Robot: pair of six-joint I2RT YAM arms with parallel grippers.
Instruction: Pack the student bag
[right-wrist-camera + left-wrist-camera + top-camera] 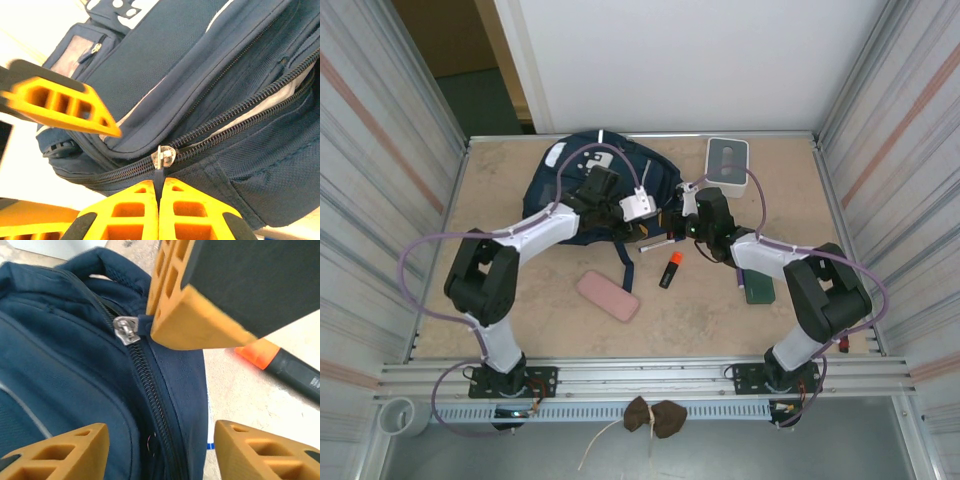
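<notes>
Setting: pale tan table (720,320) inside ribbed metal walls (380,150); white panel behind.

Item 1: large navy-blue fabric student backpack (650,165), lying flat at the far middle of the table, a little left of centre, with both grippers at its near right edge.

Item 2: right gripper (159,192); jaws pressed together on the dark zip pull (158,175), just below the silver metal slider (164,156).

Item 3: left gripper (161,440); jaws apart and holding nothing, straddling the closed stretch of zip close by the right gripper's finger.

Hazards, as judged:
- the thin pull may slide out of the right jaws under tension;
- with the left jaws gripping nothing, the bag is unanchored and may drag across the table rather than unzip;
- loose fabric may snag in the teeth;
- the two grippers work very near each other, so contact is possible;
- the orange-and-black highlighter (670,270) and slim white pen (657,243), just beside the bag, could be knocked away.

Containers:
- backpack: zip parted beyond the slider, showing light grey lining (270,107); contents cannot be told;
- small white-grey box (727,160), far right beside the bag; contents cannot be told;
- pink oblong case (608,296), shut, lying near the bag on the table;
- dark green flat block (758,288), by the right arm, unpacked.
</notes>
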